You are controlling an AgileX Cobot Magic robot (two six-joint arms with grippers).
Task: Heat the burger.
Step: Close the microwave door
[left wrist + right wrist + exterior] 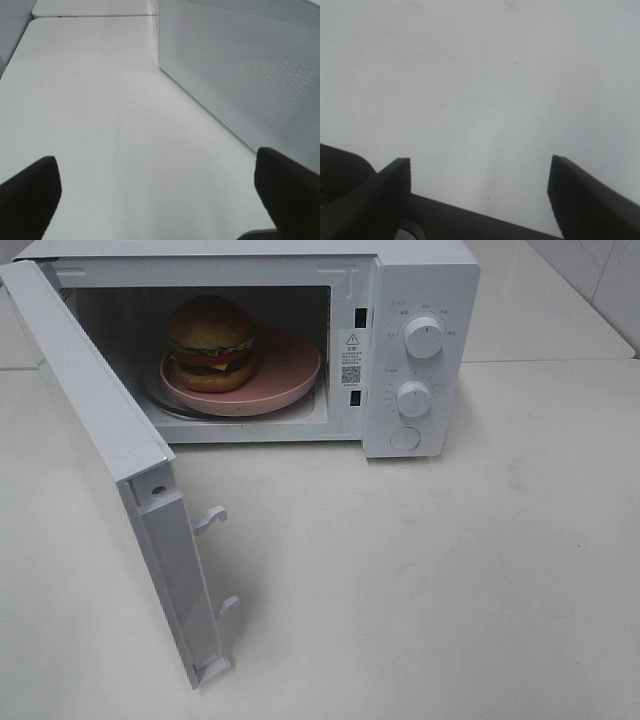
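I find the burger (pixel 211 343) sitting on the pink plate (pixel 290 375) inside the microwave (pixel 420 290), far on the table (pixel 450 570), with the door (pixel 90 400) swung left. The left gripper (pixel 155 165) has its jaws apart, as does the right gripper (pixel 480 161).

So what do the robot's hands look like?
Each hand is just two dark, almost black fingers. The left hand has chunky fingers with blunt, rounded ends. The right hand has wedge-shaped fingers with pointy tips and fine ridges on the inner side. No cables or markings show, and the arms themselves are out of sight.
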